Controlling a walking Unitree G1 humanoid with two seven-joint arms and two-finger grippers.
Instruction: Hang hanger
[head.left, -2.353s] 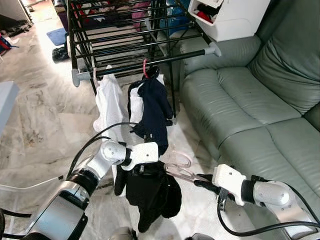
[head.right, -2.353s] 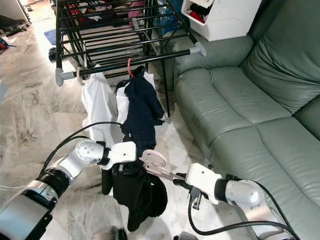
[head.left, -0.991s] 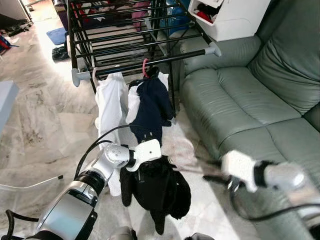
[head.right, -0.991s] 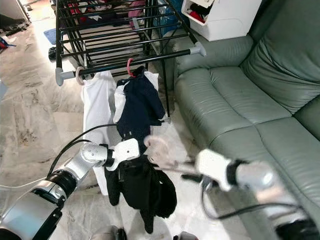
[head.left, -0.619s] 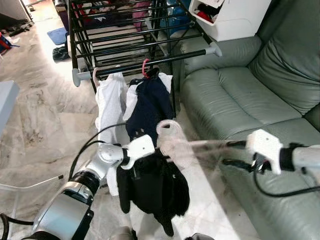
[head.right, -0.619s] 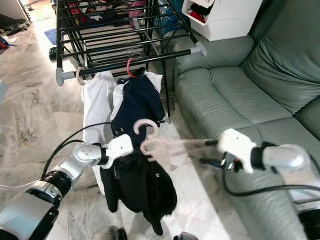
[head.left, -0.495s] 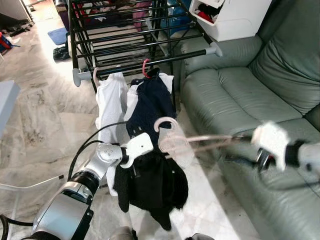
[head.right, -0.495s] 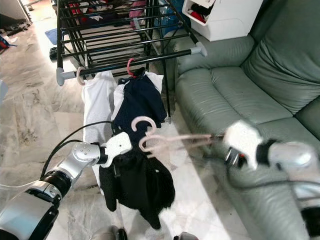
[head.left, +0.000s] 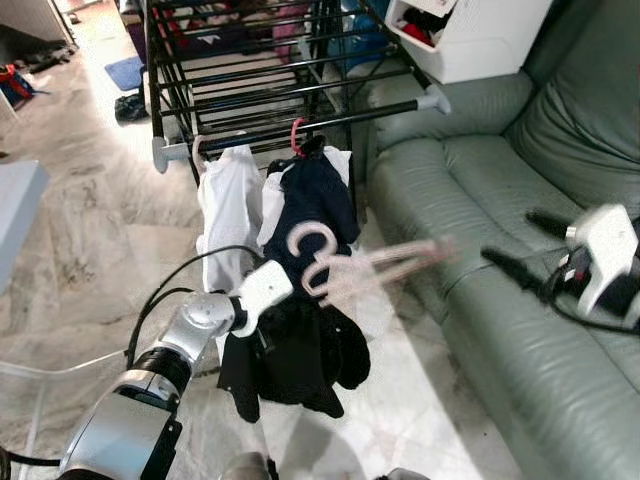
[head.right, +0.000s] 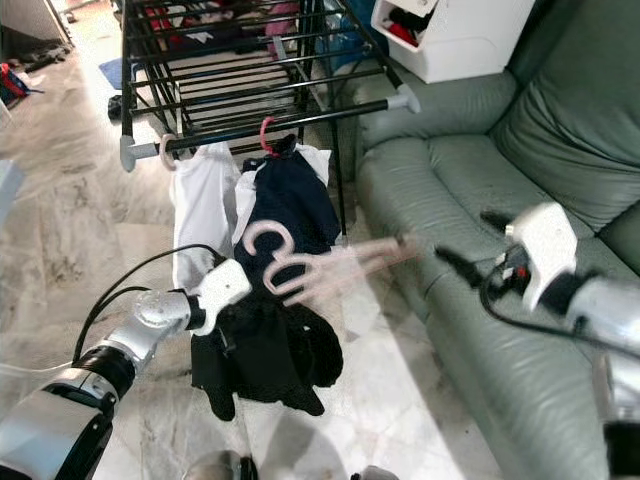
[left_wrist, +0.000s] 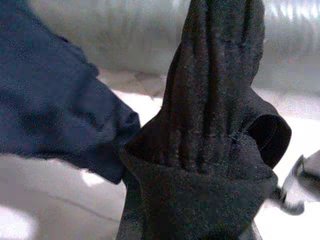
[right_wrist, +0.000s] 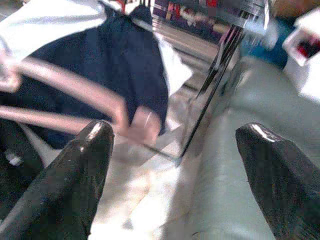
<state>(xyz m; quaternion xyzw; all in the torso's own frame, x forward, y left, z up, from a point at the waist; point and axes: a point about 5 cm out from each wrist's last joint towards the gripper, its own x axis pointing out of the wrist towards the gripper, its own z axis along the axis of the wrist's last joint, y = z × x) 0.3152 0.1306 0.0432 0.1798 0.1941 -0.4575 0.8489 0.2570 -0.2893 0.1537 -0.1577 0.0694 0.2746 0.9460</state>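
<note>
A pale pink hanger (head.left: 372, 264) shows blurred in mid-air in front of the drying rack (head.left: 300, 125), its hook close to my left wrist. Whether it sits inside the black garment (head.left: 295, 350) I cannot tell. My left gripper (head.left: 268, 322) is shut on that garment, which hangs bunched below it and covers the fingers; the dark cloth (left_wrist: 210, 150) is close up in the left wrist view. My right gripper (head.left: 508, 234) is open over the sofa, apart from the hanger. The hanger's end (right_wrist: 75, 75) lies beyond its spread fingers (right_wrist: 75, 185).
On the rack's front rail hang a white shirt (head.left: 225, 200) and a navy garment (head.left: 310, 195) on a red hook (head.left: 297, 135). A green sofa (head.left: 470, 190) fills the right side, with a white box (head.left: 470, 35) behind it. Marble floor (head.left: 80, 240) lies to the left.
My right gripper lifted the pink hanger from low near the floor toward the rack, then opened and drew back to the right. My left gripper shifted the black garment a little.
</note>
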